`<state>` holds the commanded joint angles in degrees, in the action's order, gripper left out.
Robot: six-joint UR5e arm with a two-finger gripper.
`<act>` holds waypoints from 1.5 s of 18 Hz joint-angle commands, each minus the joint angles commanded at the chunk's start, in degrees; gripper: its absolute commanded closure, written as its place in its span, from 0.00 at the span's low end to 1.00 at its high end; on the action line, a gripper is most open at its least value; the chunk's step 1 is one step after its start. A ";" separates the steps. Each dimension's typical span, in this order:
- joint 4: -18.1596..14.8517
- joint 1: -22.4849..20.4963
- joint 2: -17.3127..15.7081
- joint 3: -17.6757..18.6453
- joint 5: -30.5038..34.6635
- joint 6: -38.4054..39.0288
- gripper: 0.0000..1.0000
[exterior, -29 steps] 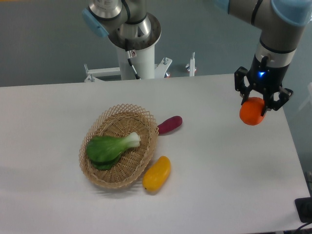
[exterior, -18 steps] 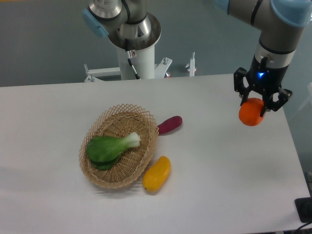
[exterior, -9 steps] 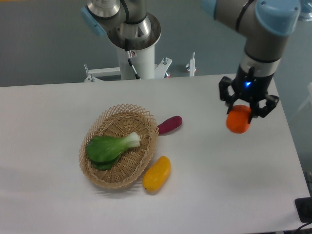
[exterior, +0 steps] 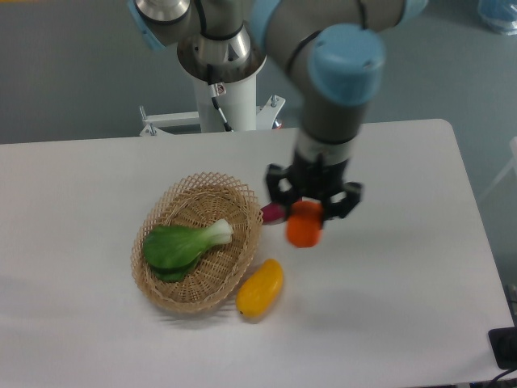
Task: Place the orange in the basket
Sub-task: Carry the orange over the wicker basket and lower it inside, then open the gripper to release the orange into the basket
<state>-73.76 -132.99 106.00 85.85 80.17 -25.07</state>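
My gripper (exterior: 308,217) is shut on the orange (exterior: 303,231), a small round bright-orange fruit, and holds it above the table just right of the basket. The basket (exterior: 173,293) is a shallow oval of tan woven wicker at the centre left of the table. A green leafy vegetable (exterior: 182,245) lies inside it. The orange hangs about a hand's width to the right of the basket's right rim, above the yellow fruit.
An elongated yellow fruit (exterior: 260,288) lies against the basket's lower right rim. A purple vegetable (exterior: 272,213) lies beside the basket's upper right rim, partly hidden by the gripper. The robot's base column (exterior: 227,81) stands behind the table.
The arm has swung left across the table with the orange, from near the right edge to just right of the basket. The basket and the other items have not moved.
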 joint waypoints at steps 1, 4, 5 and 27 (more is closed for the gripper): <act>1.76 0.71 -0.09 1.33 -0.79 0.20 0.55; 6.16 2.82 0.26 5.11 -3.78 2.91 0.55; 6.95 3.44 0.44 6.34 -4.05 3.18 0.55; 12.85 7.13 10.28 7.58 -3.88 3.01 0.54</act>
<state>-60.91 -125.86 116.28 93.43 76.29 -22.06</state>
